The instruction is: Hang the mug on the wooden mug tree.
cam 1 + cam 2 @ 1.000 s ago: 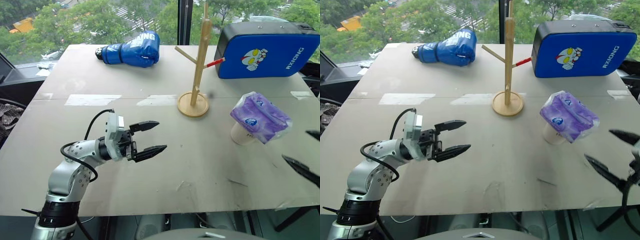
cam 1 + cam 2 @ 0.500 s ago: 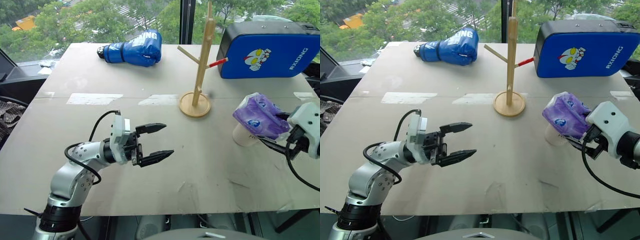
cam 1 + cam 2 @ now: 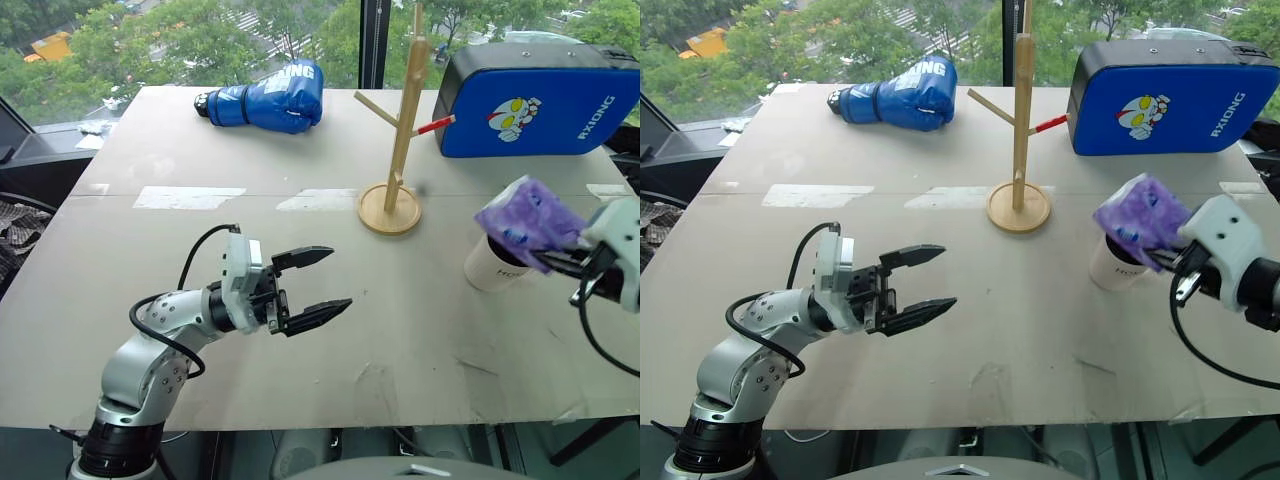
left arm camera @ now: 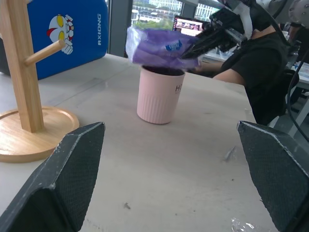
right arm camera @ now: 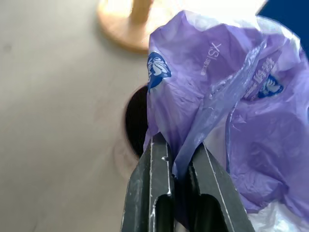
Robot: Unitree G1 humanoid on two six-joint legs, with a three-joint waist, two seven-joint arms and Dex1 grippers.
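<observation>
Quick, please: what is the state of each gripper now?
Left gripper: open, holding nothing, above the table.
Right gripper: closed on the purple tissue pack over the mug.

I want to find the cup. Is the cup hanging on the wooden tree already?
No, the mug stands upright on the table, apart from the wooden mug tree.

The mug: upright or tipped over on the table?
Upright. The mug stands on its base with its rim on top, the tissue pack above the rim, pinched by the right gripper.

Tissue pack (image 3: 527,222) now in right hand (image 3: 560,262)
</observation>
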